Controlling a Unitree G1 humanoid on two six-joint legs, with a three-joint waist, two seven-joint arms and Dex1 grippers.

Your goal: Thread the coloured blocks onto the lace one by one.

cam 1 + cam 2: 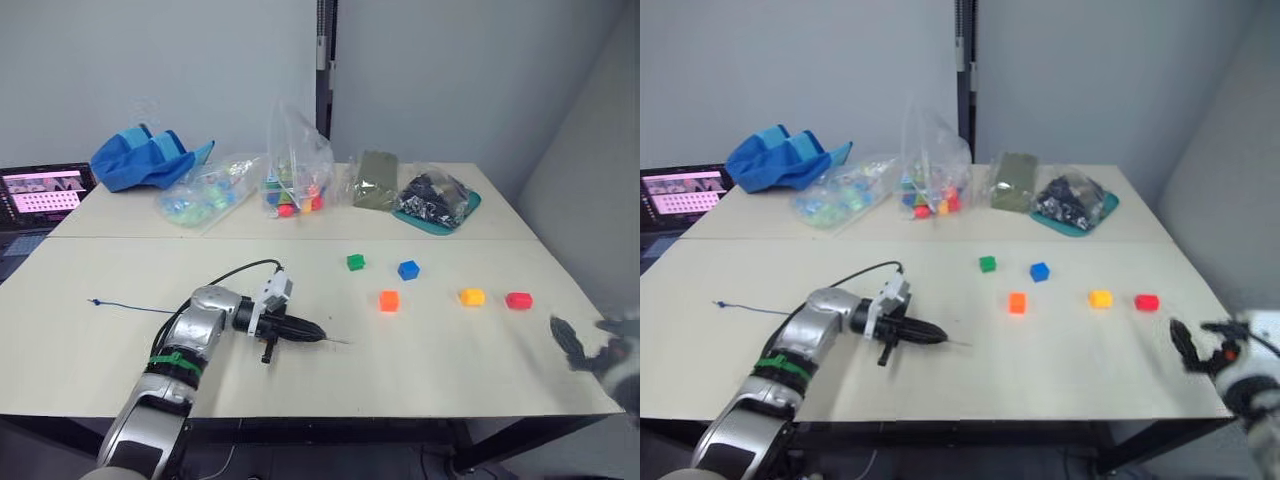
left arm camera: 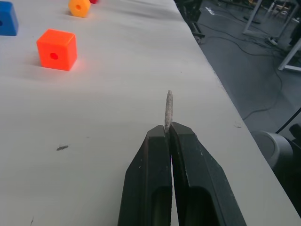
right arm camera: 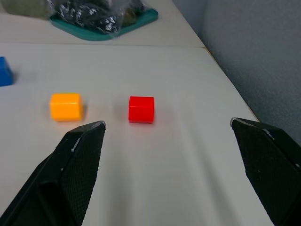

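Five blocks sit loose on the tabletop (image 1: pixel 120 330), none threaded yet: green (image 1: pixel 355 262), blue (image 1: pixel 408 269), orange (image 1: pixel 389 300), yellow (image 1: pixel 471 296), red (image 1: pixel 518 300). All lie to the right of the left pincer (image 1: pixel 322 338), apart from each other.

Left pincer is clamped on the lace (image 1: pixel 130 306) just behind its stiff tip (image 2: pixel 168 110); the tip sticks out past the fingertips, and the tail trails back to the left across the tabletop. Right pincer (image 3: pixel 167 127) is wide apart, holding nothing, hovering near the right edge with red (image 3: pixel 141 109) and yellow (image 3: pixel 66 106) just ahead of it.

Risks, as I judge them:
- The tip is thin and the block holes small (hole visible on the orange block (image 2: pixel 57 49)). Any misalignment and the tip pushes the block away instead of entering.
- Blocks are light; an off-centre right grasp could flick red towards the nearby edge.
- Little tip is exposed, so it may not clear the far side of a block for regrasping.
- The slack tail could snag on the left arm's cable (image 1: pixel 235 272).
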